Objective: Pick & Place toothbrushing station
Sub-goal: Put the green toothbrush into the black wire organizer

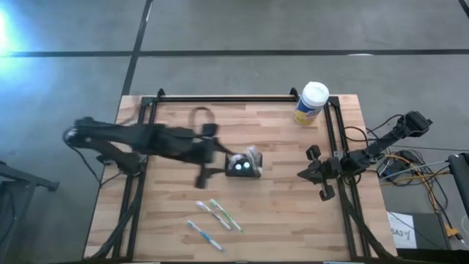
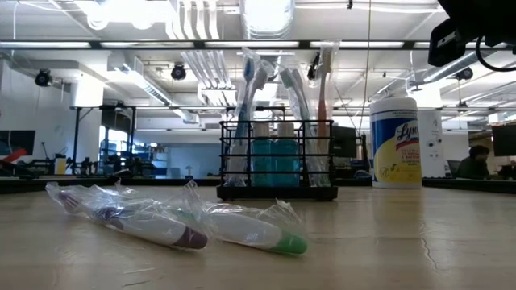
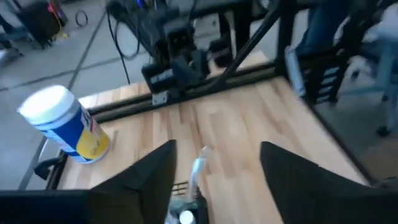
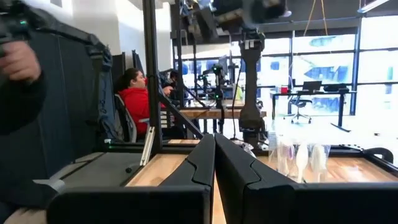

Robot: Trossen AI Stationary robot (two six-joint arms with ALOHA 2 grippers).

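The left arm reaches in from its own side across the middle of the table, stretched long and nearly level, its wrist turned so the camera looks down past the fingers. The left gripper (image 3: 214,171) hangs with its two dark fingers (image 3: 155,174) spread well apart, nothing clamped between them. The right arm is folded back at the table's right edge, elbow raised outward off the table. The right gripper (image 4: 214,162) points inward across the table, raised high, its fingers (image 4: 193,168) pressed flat together and holding nothing.
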